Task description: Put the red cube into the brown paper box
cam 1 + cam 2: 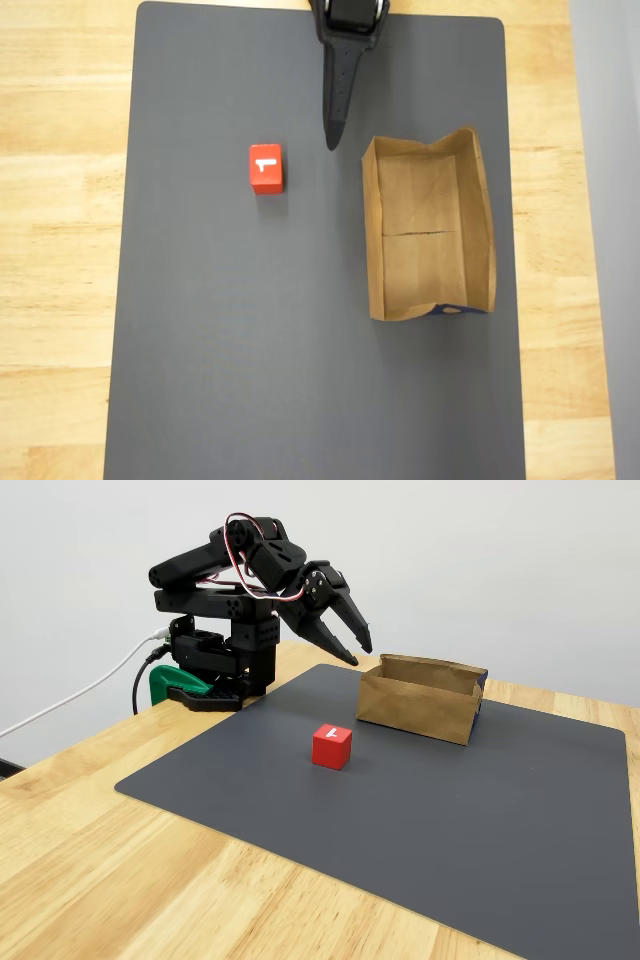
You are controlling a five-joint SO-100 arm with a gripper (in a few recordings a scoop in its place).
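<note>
A small bright red cube (266,167) with a white T-shaped mark on its top face sits on a dark grey rectangular mat (250,350) that covers most of a light wooden table (50,200). In the overhead view it lies to the left of a long open tray of tan kraft paper, the brown paper box (373,240), well apart from it. The box has low uneven walls, a crease across its floor and a blue-printed bit at its near end. The black two-finger gripper (358,651) hangs in the air above the mat's far edge, between the cube and the box in the overhead view, touching neither. Its fingers stand slightly apart in the fixed view, though the gap is hard to judge, and hold nothing. The black arm (225,590) is folded back over its base, which a green clamp (170,683) fixes to the table edge.
</note>
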